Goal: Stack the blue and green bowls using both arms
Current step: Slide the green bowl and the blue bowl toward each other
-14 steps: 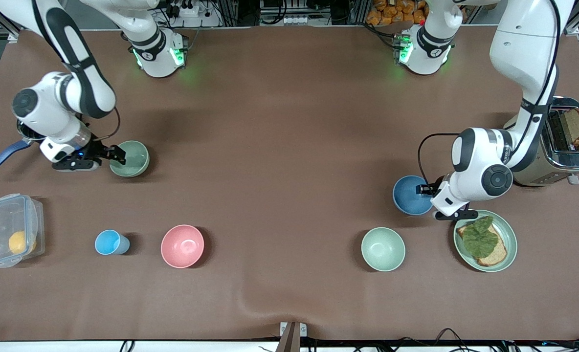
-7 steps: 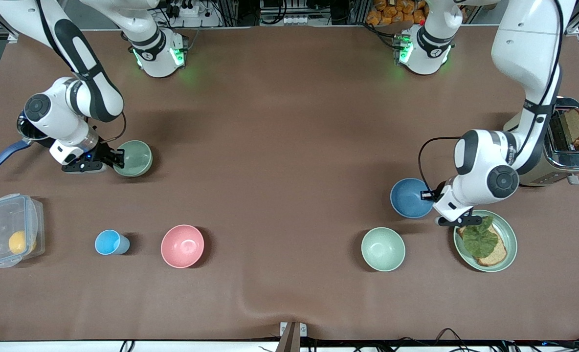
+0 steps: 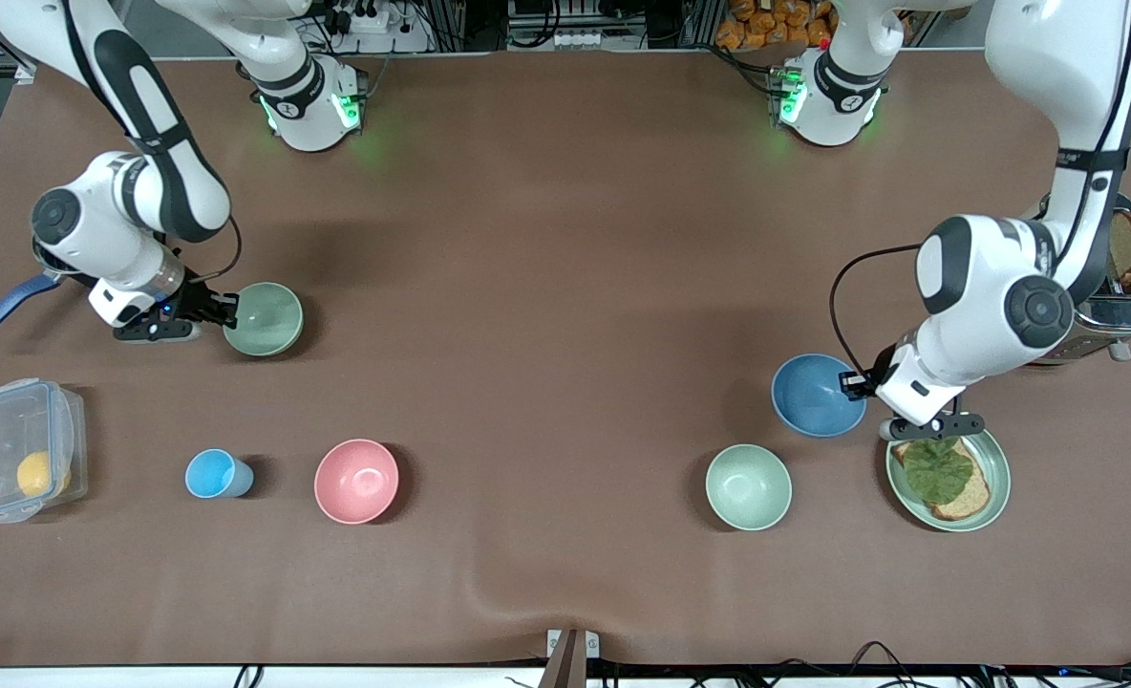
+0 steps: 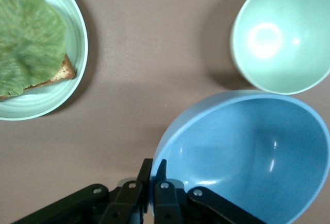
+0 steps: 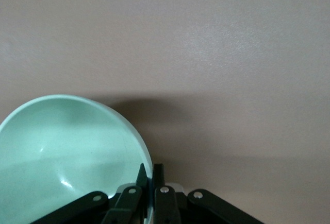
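Note:
The green bowl (image 3: pixel 265 320) is a pale sage bowl at the right arm's end of the table. My right gripper (image 3: pixel 228 310) is shut on its rim, one finger inside and one outside, and holds it a little above the table; it also shows in the right wrist view (image 5: pixel 62 152), with the right gripper (image 5: pixel 150 170) on its edge. The blue bowl (image 3: pixel 817 396) hangs tilted from my left gripper (image 3: pixel 858 384), which is shut on its rim, well above the table beside the toast plate. The left wrist view shows the blue bowl (image 4: pixel 247 152) and the left gripper (image 4: pixel 153 165).
A mint-green bowl (image 3: pixel 748 486) (image 4: pixel 281 33) sits nearer the camera than the blue bowl. A green plate (image 3: pixel 997 449) (image 4: pixel 77 54) holds toast and lettuce. A toaster (image 3: pixel 1115 296) stands at the left arm's end. A pink bowl (image 3: pixel 356 481), light-blue cup (image 3: pixel 217 474), clear box (image 3: pixel 21 462) and blue-handled pan (image 3: pixel 2 308) are at the right arm's end.
Both arms have raised their bowls off the table. The green bowl has shifted a little toward the front camera and the table's middle. The blue bowl has tilted and shifted slightly toward the plate.

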